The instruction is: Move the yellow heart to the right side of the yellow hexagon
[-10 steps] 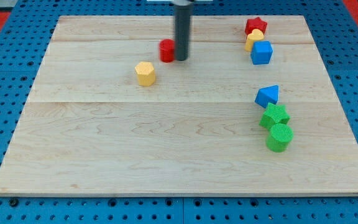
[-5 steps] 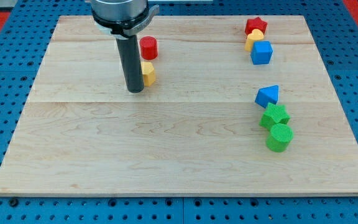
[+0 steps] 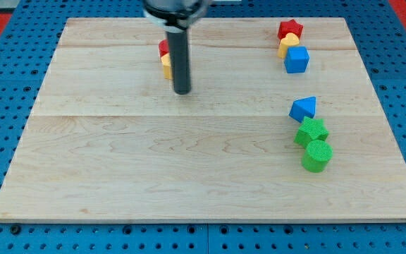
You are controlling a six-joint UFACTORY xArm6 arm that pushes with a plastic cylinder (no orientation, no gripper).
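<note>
My tip (image 3: pixel 182 92) rests on the wooden surface (image 3: pixel 189 169), left of centre in the view's upper half. There is no hand on this arm, only the dark rod, and it has hold of nothing.

The yellow hexagon (image 3: pixel 165 67) lies just to the view's left of the rod, partly hidden by it; whether rod and block touch cannot be told. The red cylinder (image 3: pixel 163 49) sits directly above the hexagon toward the view's top, seemingly touching it, also partly covered.

The yellow heart (image 3: pixel 288 44) lies well apart from my tip, near the view's top right corner. It is wedged between the red star (image 3: pixel 290 29) above and the blue cube (image 3: pixel 297 60) below, touching both.

No writing or labels are legible on any block or on the surface.

Further down the right side stand the blue triangle (image 3: pixel 303 109), the green star (image 3: pixel 311 131) and the green cylinder (image 3: pixel 317 156), the two green blocks touching. Plain wood runs between the hexagon and the right-hand column.
</note>
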